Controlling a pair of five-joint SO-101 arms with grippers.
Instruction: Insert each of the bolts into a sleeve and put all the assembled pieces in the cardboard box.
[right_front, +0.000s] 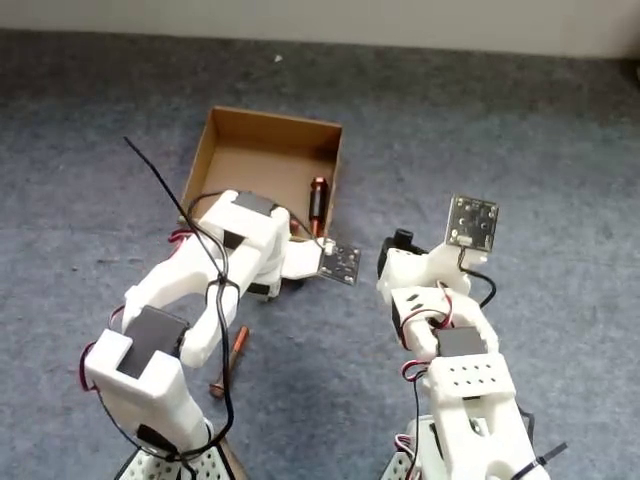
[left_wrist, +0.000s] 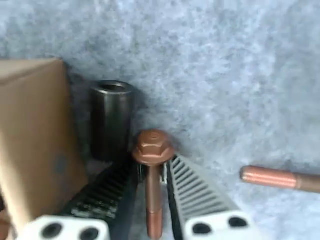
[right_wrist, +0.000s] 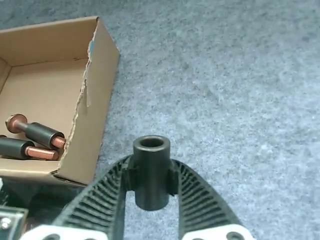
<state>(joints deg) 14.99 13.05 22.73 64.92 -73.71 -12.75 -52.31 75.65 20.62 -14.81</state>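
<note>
Left gripper (left_wrist: 152, 163) clamped on bolt (left_wrist: 153, 149), head beyond fingertips, right gripper (right_wrist: 151, 165) gripping sleeve (right_wrist: 151, 180), axis across fingers.

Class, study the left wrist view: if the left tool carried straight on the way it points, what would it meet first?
Probably the grey carpet: the left tool, shut on a bolt, aims just beside the upright black sleeve, though depth is unclear.
</note>
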